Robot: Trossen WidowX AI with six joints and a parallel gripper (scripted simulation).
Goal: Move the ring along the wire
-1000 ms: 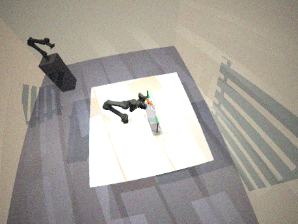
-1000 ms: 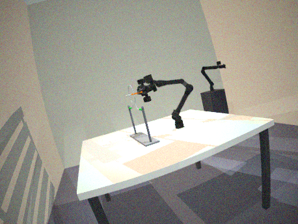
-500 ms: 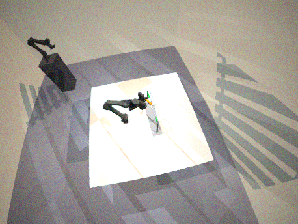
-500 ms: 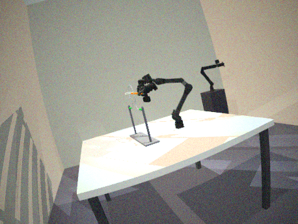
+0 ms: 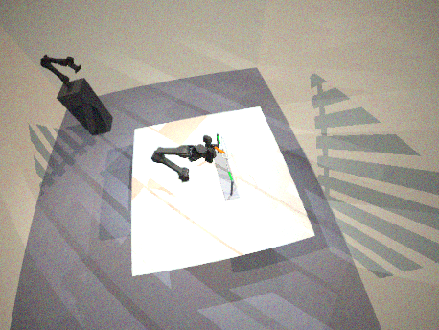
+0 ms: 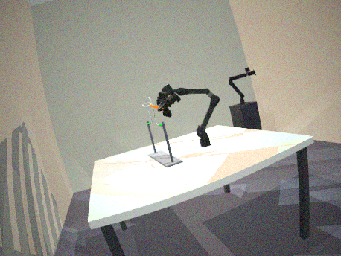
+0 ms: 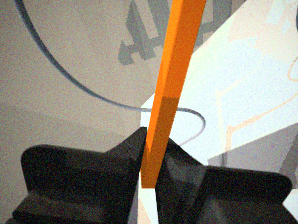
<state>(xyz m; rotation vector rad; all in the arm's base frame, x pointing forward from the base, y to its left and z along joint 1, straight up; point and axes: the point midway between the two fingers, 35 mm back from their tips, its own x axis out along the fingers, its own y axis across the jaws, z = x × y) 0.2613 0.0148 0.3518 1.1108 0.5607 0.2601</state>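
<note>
Orange handle (image 5: 219, 150) (image 6: 153, 106) (image 7: 167, 90) is clamped in the end effector (image 5: 215, 149) (image 6: 160, 108) (image 7: 149, 132), one finger on each side of it, and it runs up toward the top of the wrist view. Makes sense to hold it by the tail like that, since it leaves the fingers back from the thin wire (image 6: 152, 118).

The ring (image 6: 147, 104) is the pale loop left of the arm in the exterior view, up near the top of the wire's bend and above both posts. From above it's around mid-frame, close to the upper green bit, so I'd call it barely started. Can't honestly tell from these how the wire sits inside the loop or how much room there is, it's too small and washed out.

Both green parts (image 5: 219, 139) (image 6: 149, 123) and (image 5: 230, 176) (image 6: 161, 125) sit at the ends by the posts (image 6: 151, 138) and (image 6: 167, 143), which stand on a grey base plate (image 5: 231, 198) (image 6: 177, 161) on the white surface (image 5: 168, 230) (image 6: 238, 149). My guess is they're there as safe parking spots, with the grey stretch between being the no-touch bit.

Next I'd go slow and turn the loop to suit each bend. Biggest worry is the rim or the handle brushing grey. Don't let go until it's over green.
</note>
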